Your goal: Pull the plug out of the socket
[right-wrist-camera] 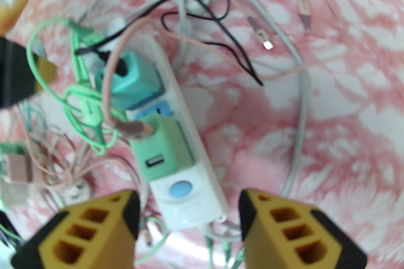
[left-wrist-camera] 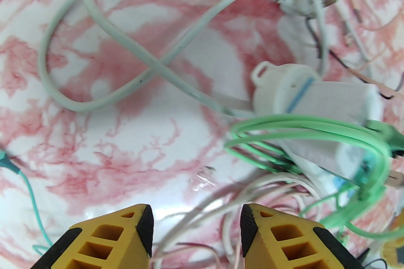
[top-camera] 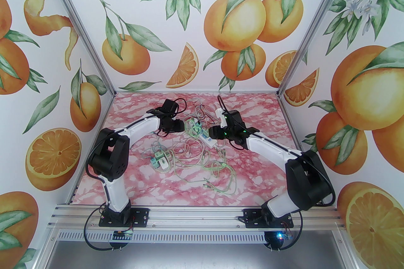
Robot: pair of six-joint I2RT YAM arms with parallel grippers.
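From above, I see the white plastic power strip (top-camera: 206, 137) on the pink marbled tabletop (top-camera: 157, 192), its long axis slanting from far-left to near-right. The left claw (top-camera: 182, 125) and the right claw (top-camera: 212, 132) flank it.

At the left wrist, the claw (left-wrist-camera: 197, 223) is open and empty. The strip (left-wrist-camera: 334, 97) lies ahead to its right, among loose cables.

At the right wrist, the claw (right-wrist-camera: 189, 203) is open and empty, with the strip's switch end between its fingers. The pale green square charger plug (right-wrist-camera: 164, 148) sits straight ahead. I judge this arm the nearer one. Cables crowd the left, and the right is open.
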